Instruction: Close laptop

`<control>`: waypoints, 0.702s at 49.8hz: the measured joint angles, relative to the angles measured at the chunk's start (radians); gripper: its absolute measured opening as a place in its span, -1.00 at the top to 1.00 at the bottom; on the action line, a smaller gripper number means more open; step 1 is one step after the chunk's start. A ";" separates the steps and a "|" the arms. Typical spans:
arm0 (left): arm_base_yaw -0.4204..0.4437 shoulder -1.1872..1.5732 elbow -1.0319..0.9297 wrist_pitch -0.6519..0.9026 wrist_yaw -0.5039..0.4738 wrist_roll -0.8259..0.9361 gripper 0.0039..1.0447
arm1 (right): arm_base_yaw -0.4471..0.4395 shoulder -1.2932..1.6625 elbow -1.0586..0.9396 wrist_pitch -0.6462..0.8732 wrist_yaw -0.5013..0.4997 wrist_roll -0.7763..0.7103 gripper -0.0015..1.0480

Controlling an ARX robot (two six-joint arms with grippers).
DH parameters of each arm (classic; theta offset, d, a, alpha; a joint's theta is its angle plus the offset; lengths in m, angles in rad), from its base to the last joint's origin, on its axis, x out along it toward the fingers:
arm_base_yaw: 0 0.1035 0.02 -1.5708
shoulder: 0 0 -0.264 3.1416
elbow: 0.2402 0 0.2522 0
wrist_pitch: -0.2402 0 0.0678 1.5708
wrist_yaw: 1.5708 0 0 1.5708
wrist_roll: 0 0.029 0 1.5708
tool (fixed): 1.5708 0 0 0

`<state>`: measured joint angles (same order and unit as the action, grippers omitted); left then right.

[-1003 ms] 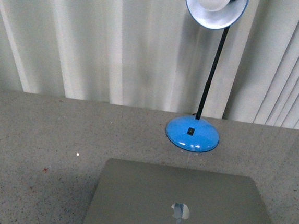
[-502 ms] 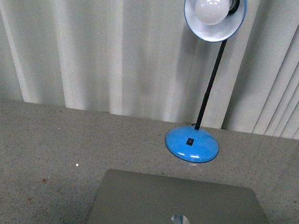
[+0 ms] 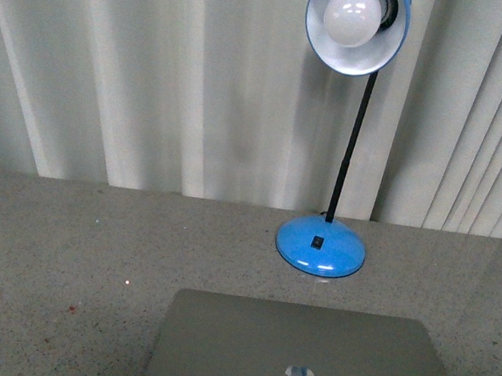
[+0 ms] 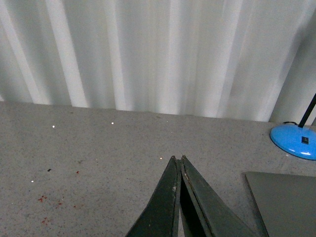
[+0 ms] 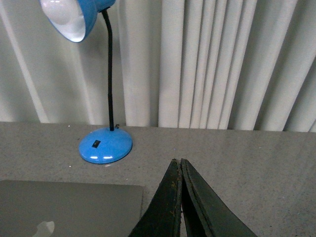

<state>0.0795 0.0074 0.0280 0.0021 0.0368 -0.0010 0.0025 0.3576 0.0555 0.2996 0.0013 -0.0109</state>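
Observation:
The laptop (image 3: 298, 355) lies closed on the grey speckled table, its plain silver-grey lid up with the shiny apple logo showing at the front view's bottom edge. Keys, trackpad and screen are hidden. No gripper shows in the front view. In the left wrist view my left gripper (image 4: 177, 159) is shut and empty above bare table, with a corner of the laptop (image 4: 286, 202) off to one side. In the right wrist view my right gripper (image 5: 177, 161) is shut and empty, with the laptop lid (image 5: 69, 207) beside it.
A blue desk lamp stands just behind the laptop: round blue base (image 3: 321, 245), thin black stem, blue shade with a white bulb (image 3: 352, 16) at the top. It also shows in the right wrist view (image 5: 105, 145). White pleated curtains (image 3: 155, 74) close off the table's far edge.
The front view has shifted: the lamp shade and bulb sit lower and more fully in frame, and the laptop lid sits lower, with less of it showing. The lid stays flat.

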 joint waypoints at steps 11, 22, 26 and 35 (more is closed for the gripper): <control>-0.078 -0.003 0.000 -0.002 -0.035 0.000 0.94 | 0.000 -0.063 -0.019 -0.044 -0.003 0.000 0.94; -0.078 -0.004 0.000 -0.002 -0.035 0.000 0.94 | 0.000 -0.120 -0.049 -0.060 -0.003 0.000 0.94; -0.078 -0.004 0.000 -0.002 -0.035 0.000 0.94 | 0.000 -0.149 -0.049 -0.087 -0.003 0.000 0.94; -0.078 -0.004 0.000 -0.002 -0.035 0.000 0.94 | 0.000 -0.233 -0.049 -0.177 -0.002 0.000 0.94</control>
<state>0.0017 0.0036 0.0280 0.0006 0.0013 -0.0010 0.0021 0.1246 0.0067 0.1230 -0.0010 -0.0109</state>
